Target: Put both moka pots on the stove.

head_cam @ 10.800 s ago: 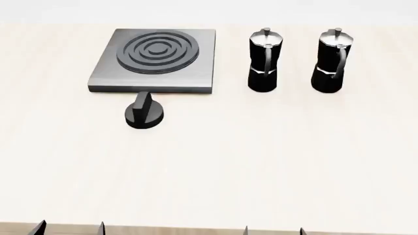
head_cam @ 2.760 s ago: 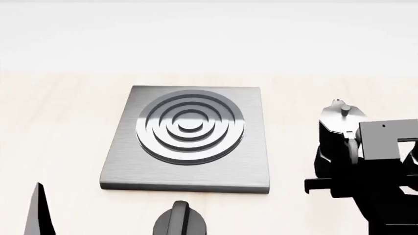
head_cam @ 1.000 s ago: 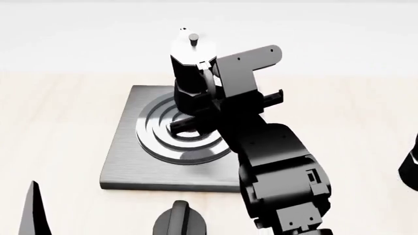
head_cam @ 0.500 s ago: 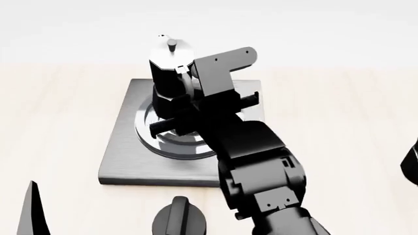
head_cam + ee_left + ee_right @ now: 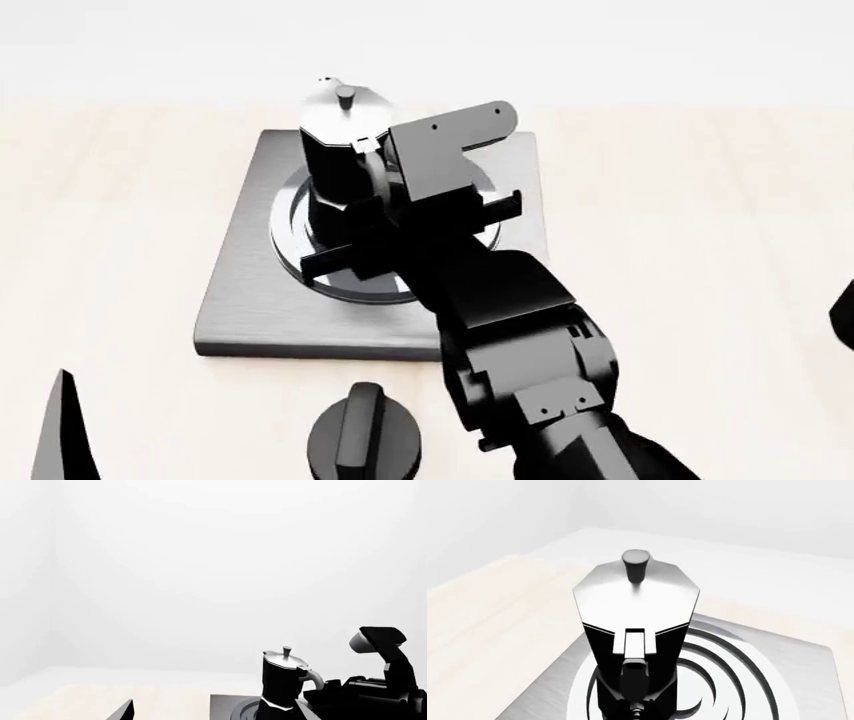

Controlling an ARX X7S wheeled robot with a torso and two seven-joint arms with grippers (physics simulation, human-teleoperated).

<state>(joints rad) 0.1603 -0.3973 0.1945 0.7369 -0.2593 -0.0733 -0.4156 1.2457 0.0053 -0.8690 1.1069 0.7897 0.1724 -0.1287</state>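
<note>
On pale wooden tabletop [image 5: 120,200]: flat brushed dark-grey metal stove [image 5: 240,300], tall faceted black silver-lidded moka pot [image 5: 340,145] upright over its ring burner, right gripper [image 5: 400,235] apparently clamped around it; next, probably release, fetch second pot.

Before me lies a pale wooden table [image 5: 107,200], its light grain running to a white backdrop. Near my edge of it rests a squat black round knob [image 5: 363,445] with a raised ridge across its top, upright on the bare wood.
</note>
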